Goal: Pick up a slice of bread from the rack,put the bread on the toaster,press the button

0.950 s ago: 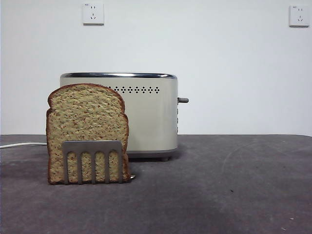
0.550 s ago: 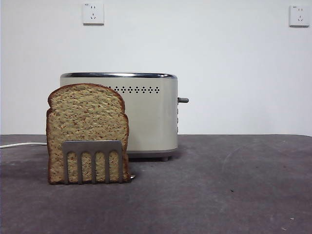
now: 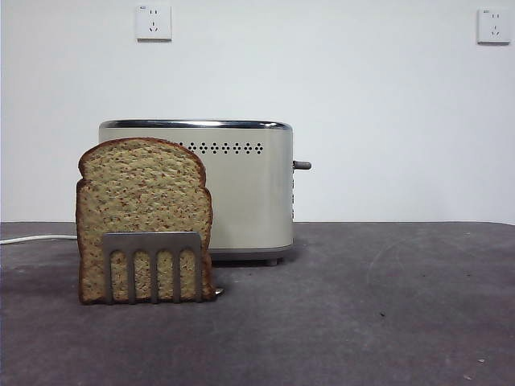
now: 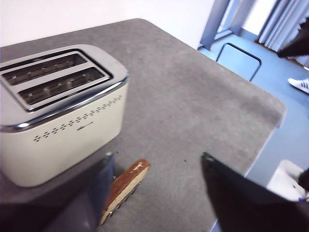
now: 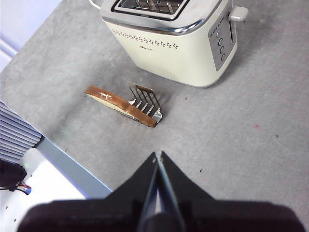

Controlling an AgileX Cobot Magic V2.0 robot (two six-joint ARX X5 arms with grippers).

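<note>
We have one slice of bread [image 3: 143,209] standing upright in the one toast rack [image 3: 153,265], on the table just in front of the single cream toaster [image 3: 241,189], whose two slots are empty. Our left gripper [image 4: 154,193] hangs with its jaws spread wide, and the bread's crust edge shows low between them, near one jaw, its long axis running roughly along the toaster's side. That puts our left arm as the nearer one, we'd say. Our right gripper [image 5: 158,159] waits higher and well back, jaws pressed together. One button [image 3: 302,165] pokes from the toaster's narrow end, untouched. The pick has not yet begun.
</note>
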